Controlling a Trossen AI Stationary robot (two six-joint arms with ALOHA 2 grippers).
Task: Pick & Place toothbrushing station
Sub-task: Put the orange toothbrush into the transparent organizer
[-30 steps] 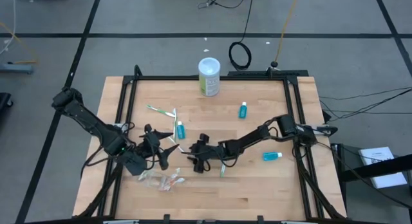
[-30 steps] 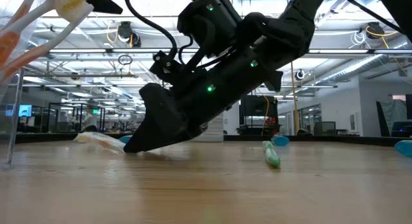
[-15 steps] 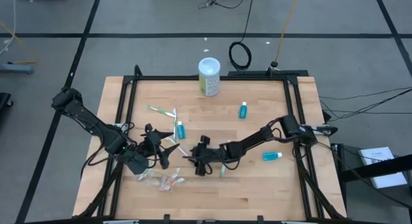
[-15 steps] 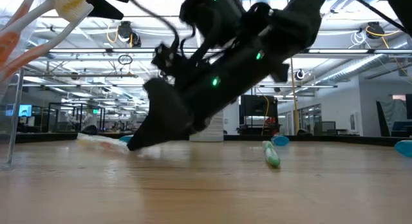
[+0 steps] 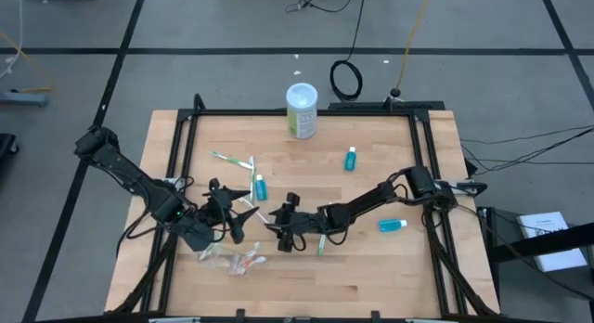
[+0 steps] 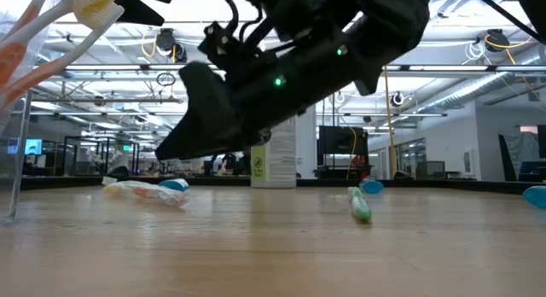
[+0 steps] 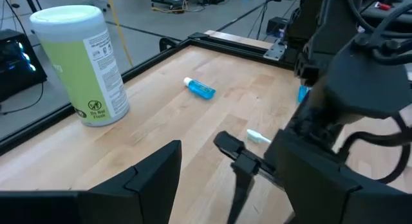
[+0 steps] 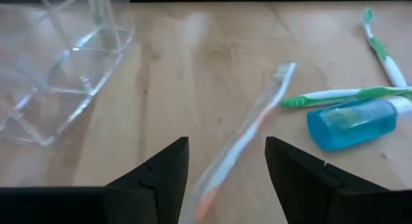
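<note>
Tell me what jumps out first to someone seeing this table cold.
The two dark arms meet near the table's middle: the right gripper hangs open above an orange-and-white toothbrush, and the left gripper waits open just beside it. A tall white-and-green canister stands at the far edge, and teal tubes and green toothbrushes lie scattered between.

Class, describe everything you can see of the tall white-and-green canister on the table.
The canister is a tall cylinder, seemingly plastic, with a flat white lid and a pale green label bearing small print and round symbols. It stands upright on the wooden table, near the middle of its far edge. Nothing touches it; a teal tube lies apart from it.
</note>
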